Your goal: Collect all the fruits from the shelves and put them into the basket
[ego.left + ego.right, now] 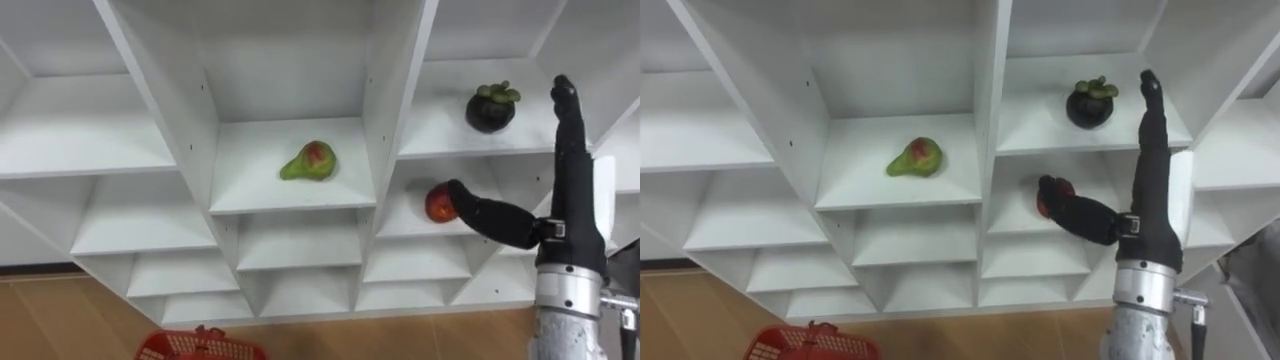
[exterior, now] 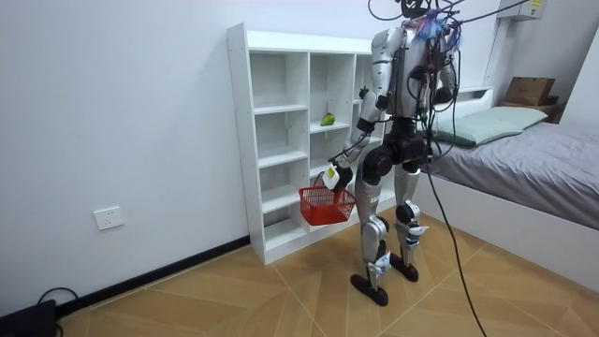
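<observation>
Three fruits lie in the white closet (image 1: 290, 195). A green pear with a red blush (image 1: 310, 161) rests on a middle shelf. A dark purple mangosteen (image 1: 491, 108) sits on the shelf to its right, one level higher. Below the mangosteen lies a red apple (image 1: 438, 204). My right hand (image 1: 575, 215) is raised before the right column, open, with straight fingers pointing up beside the mangosteen and the thumb reaching to the apple's right side. My left hand (image 2: 335, 178) hangs low and is shut on the handle of a red basket (image 2: 326, 204), whose rim also shows in the left eye view (image 1: 200, 347).
I stand close to the closet on a wooden floor (image 2: 234, 300). The other closet compartments hold nothing. A bed (image 2: 524, 159) stands behind me at the room view's right. A white wall with a socket (image 2: 109, 218) runs along the room view's left.
</observation>
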Controlling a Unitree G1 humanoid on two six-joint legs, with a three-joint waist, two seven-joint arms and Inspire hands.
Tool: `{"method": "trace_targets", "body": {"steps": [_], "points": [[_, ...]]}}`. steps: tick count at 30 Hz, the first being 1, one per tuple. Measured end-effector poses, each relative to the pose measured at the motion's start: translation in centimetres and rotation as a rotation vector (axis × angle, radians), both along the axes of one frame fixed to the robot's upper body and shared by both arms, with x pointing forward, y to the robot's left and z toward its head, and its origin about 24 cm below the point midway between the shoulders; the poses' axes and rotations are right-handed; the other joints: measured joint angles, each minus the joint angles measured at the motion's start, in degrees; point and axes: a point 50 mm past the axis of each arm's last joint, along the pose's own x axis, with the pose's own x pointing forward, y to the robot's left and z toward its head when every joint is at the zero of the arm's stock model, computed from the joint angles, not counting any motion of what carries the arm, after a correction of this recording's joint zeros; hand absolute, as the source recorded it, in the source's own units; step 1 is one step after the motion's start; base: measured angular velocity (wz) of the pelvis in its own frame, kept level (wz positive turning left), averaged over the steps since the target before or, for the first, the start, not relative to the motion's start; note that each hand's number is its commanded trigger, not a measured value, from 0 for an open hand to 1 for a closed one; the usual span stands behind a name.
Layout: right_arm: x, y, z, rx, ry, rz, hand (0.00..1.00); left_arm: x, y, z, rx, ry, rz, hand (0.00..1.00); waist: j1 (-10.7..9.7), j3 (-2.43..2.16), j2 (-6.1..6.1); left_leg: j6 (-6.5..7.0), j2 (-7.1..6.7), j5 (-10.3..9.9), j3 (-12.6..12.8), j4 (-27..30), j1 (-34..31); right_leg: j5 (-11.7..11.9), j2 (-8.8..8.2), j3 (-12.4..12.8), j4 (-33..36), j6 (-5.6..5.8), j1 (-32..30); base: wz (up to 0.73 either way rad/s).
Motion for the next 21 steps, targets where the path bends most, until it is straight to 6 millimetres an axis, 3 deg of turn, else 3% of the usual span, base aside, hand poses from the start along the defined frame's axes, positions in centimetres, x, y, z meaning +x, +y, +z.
{"method": "trace_targets", "body": {"steps": [7, 21], "points": [[0.4, -0.9, 1.0, 0.052, -0.077, -0.069, 0.00, -0.2, 0.1, 0.0, -0.010, 0.009, -0.007, 1.00, 0.08, 0.03, -1.23, 0.00, 0.00, 0.00, -0.25, -0.01, -0.18, 0.00, -0.03, -0.38, -0.17, 0.00, 0.01, 0.01], [0.8, -2.5, 2.0, 0.099, -0.128, -0.117, 0.00, -0.6, 0.2, 0.0, 0.006, 0.027, -0.038, 1.00, 0.19, 0.20, -0.76, -0.01, 0.01, 0.00, -0.73, 0.24, -0.62, 0.01, -0.08, -0.99, -0.01, -0.02, 0.03, 0.00]]}}
